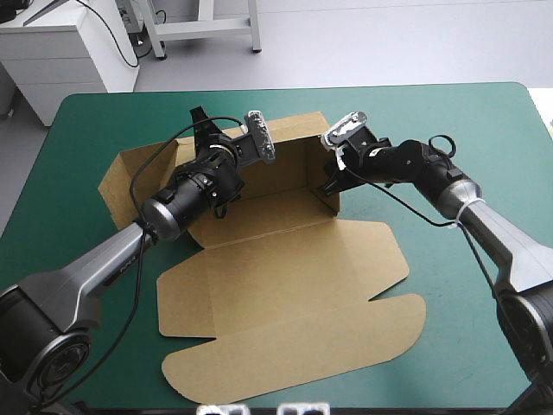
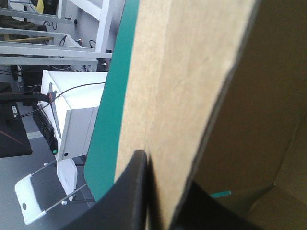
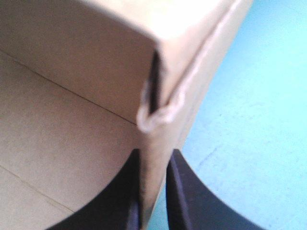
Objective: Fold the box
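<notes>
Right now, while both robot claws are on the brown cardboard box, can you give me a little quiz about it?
1. True or false: the lid of the brown cardboard box lies flat on the teal-green table cover.
2. What is the right black two-fingered claw shut on? A) a raised box wall B) a white T-shirt C) nothing
3. Fill in: the left black claw is shut on the ____.
Key: 1 true; 2 A; 3 box.
</notes>
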